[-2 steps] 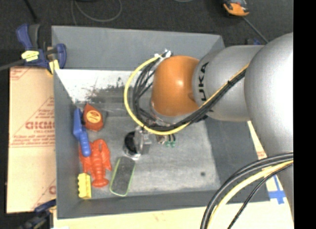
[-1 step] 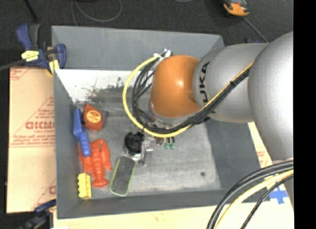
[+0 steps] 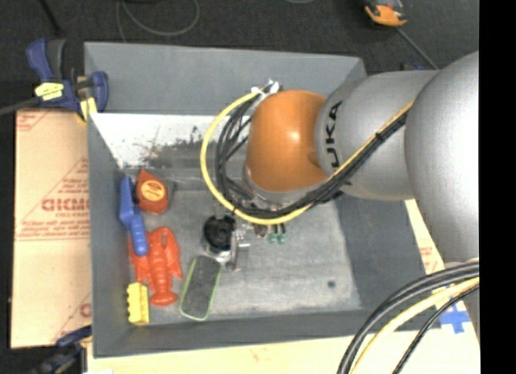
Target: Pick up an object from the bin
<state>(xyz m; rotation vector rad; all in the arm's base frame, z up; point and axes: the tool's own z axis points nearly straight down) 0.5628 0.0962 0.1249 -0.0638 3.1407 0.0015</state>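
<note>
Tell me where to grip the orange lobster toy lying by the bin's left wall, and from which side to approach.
Probably the narrow middle of the orange lobster toy, from straight above, closing left to right. It lies flat and lengthwise, slimmer there than at its spread ends. The blue tool crowds its left and the grey-green pad lies close on its right, so a sideways approach looks blocked.

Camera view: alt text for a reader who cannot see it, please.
The arm's gripper is low in the grey bin, at the upper end of a flat grey-green oblong pad. To its left lie an orange lobster toy, a blue tool, a round orange thing and a yellow block.
</note>
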